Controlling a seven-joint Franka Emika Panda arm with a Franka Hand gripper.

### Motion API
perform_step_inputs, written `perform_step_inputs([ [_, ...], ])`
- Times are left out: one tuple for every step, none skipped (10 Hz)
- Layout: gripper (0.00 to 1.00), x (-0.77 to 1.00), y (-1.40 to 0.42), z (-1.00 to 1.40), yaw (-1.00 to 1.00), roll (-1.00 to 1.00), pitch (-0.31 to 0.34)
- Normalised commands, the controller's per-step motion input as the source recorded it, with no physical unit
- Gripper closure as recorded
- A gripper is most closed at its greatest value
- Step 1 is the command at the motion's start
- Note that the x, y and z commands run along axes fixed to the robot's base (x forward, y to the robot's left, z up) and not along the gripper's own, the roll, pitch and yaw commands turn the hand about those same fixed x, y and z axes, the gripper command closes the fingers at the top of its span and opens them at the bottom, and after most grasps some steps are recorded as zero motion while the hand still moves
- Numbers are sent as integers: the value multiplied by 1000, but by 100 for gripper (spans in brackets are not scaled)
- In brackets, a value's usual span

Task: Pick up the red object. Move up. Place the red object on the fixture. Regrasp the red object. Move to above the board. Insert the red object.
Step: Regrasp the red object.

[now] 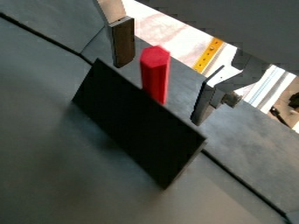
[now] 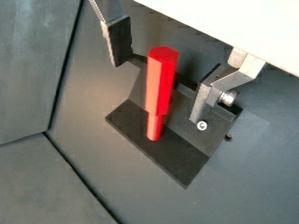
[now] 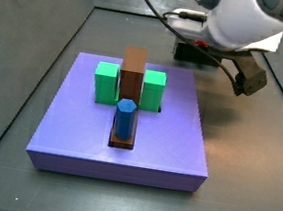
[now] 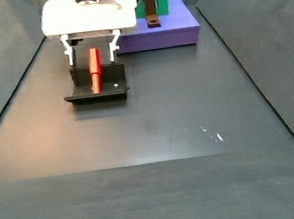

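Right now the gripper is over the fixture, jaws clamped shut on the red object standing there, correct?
Not quite. The gripper is over the fixture, but its jaws are open: both wrist views show clear gaps between the fingers and the red object, which stands upright, unheld.

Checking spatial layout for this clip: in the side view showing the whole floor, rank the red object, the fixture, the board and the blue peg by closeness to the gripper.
1. The red object, between the gripper fingers.
2. The fixture, directly beneath.
3. The board, off to the side.
4. The blue peg: hidden in this view, unranked.
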Motion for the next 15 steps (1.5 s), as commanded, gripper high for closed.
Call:
perform_step_inputs([
  [0,0,11,-86,60,-60,0],
  [0,0,0,-43,3,0,0],
  [0,0,-14,0,0,69,-34],
  [0,0,0,0,0,0,0],
  [100,0,0,0,0,0,0],
  [100,0,0,0,0,0,0],
  [100,0,0,0,0,0,0],
  [100,0,0,0,0,0,0],
  [100,0,0,0,0,0,0],
  [100,0,0,0,0,0,0],
  [100,0,0,0,0,0,0],
  [100,0,0,0,0,0,0],
  [100,0,0,0,0,0,0],
  [100,0,0,0,0,0,0],
  [100,0,0,0,0,0,0],
])
